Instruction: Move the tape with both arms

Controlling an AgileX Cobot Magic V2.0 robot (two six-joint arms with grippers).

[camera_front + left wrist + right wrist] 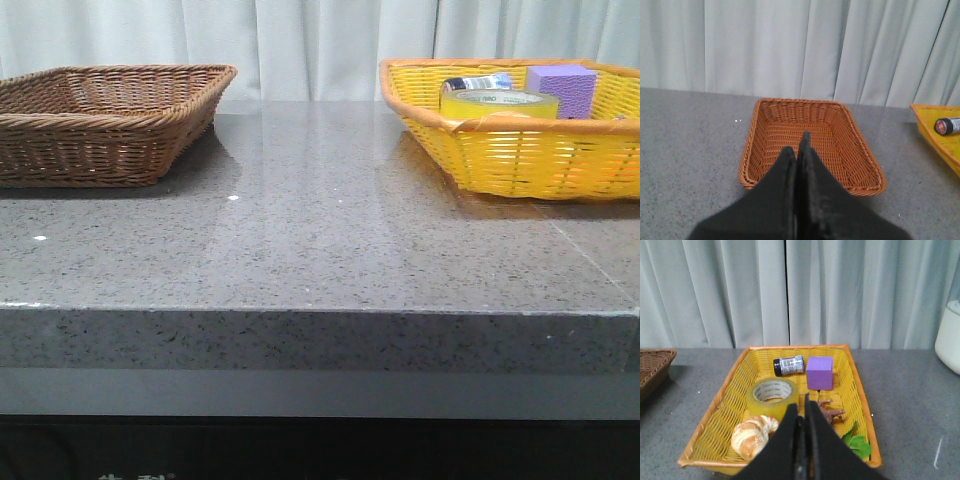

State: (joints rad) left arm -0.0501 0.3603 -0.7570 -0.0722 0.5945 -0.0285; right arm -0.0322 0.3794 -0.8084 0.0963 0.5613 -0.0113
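We hold our right gripper (801,412) and left gripper (799,150) clenched empty, since the tape (772,395) lies untouched in the yellow basket (860,405), the brown basket (860,165) apparently its destination.

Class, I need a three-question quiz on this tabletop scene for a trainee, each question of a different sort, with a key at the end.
1. True or false: the tape lies in the brown basket.
2. Multiple choice: which thing sits next to the purple block at the far end of the yellow basket?
A. a small jar
B. a spoon
C. a cup
3. Fill in: the fingers of the left gripper and the right gripper are both ____.

Key:
1. False; the tape is in the yellow basket, and the brown basket holds nothing.
2. A
3. shut
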